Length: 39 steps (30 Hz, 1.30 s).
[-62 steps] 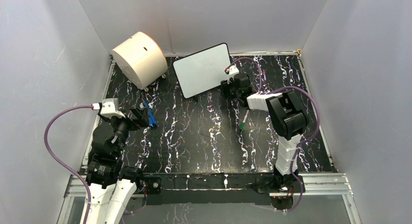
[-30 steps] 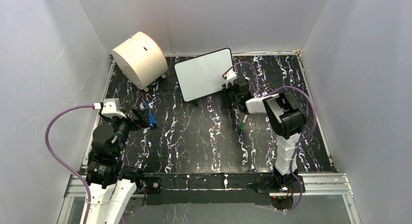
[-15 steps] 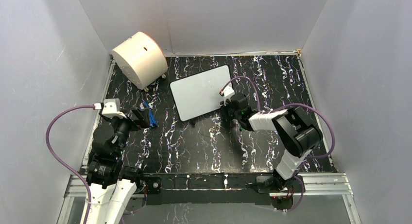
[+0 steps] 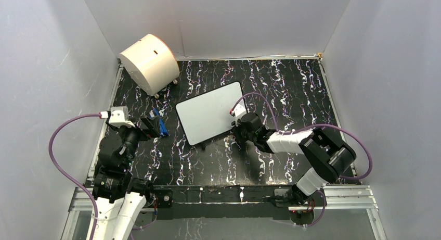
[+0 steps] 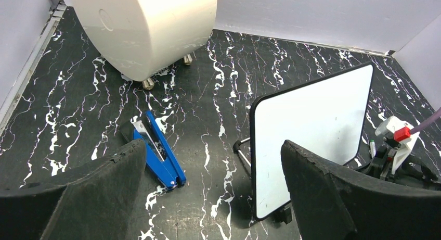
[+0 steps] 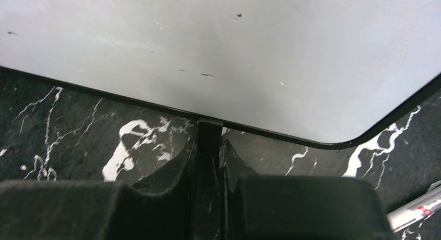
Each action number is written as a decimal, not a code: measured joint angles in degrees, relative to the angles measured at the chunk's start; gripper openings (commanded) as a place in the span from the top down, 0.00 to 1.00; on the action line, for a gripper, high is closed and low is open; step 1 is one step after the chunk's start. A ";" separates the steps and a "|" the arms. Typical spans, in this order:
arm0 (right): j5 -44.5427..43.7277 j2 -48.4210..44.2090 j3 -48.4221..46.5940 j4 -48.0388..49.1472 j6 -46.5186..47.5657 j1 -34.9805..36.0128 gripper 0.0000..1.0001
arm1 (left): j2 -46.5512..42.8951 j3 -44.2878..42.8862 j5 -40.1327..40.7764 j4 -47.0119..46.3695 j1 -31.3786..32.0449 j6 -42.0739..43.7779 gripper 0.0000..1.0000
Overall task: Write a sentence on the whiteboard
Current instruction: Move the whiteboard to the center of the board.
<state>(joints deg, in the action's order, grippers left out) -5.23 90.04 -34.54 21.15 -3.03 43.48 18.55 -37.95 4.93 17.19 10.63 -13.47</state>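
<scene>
The whiteboard (image 4: 207, 113) stands tilted on the black marbled table, left of my right gripper (image 4: 235, 127). In the right wrist view the whiteboard (image 6: 218, 52) fills the top, and its short black foot (image 6: 209, 141) is pinched between the jaws of the right gripper (image 6: 209, 164), which is shut on it. The sentence is out of view; the board's face shows only a few tiny specks. My left gripper (image 4: 152, 125) hangs wide open at the left, apart from the whiteboard (image 5: 312, 120), and the left gripper (image 5: 213, 149) holds nothing.
A cream drum (image 4: 150, 63) on small feet sits at the back left. A blue clip-like tool (image 5: 156, 154) lies on the table under the left gripper. A marker (image 6: 416, 211) lies beside the right gripper. Grey walls enclose the table.
The right gripper has dragged the whiteboard by its foot from the back of the table toward the near middle. The left arm has not moved.
</scene>
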 measured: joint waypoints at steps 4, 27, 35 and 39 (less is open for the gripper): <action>-1.60 -2.05 1.49 -1.16 -0.37 2.47 1.00 | -0.02 0.02 -0.02 0.00 0.00 0.00 0.02; -6.95 -13.92 3.89 -12.26 -1.75 3.45 0.44 | -0.26 0.02 -0.04 0.00 0.00 -0.02 0.02; -13.05 -23.39 1.73 -20.57 -5.40 -0.13 0.27 | -0.28 0.04 0.00 -0.04 0.00 -0.68 0.02; -14.80 -25.49 0.09 -23.32 -7.34 -6.23 0.20 | -0.52 0.04 0.04 -0.07 0.00 -1.33 0.02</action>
<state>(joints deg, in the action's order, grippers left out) -20.03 64.55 -34.46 -2.17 -10.37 37.26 18.02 -37.91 4.97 17.12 10.63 -14.81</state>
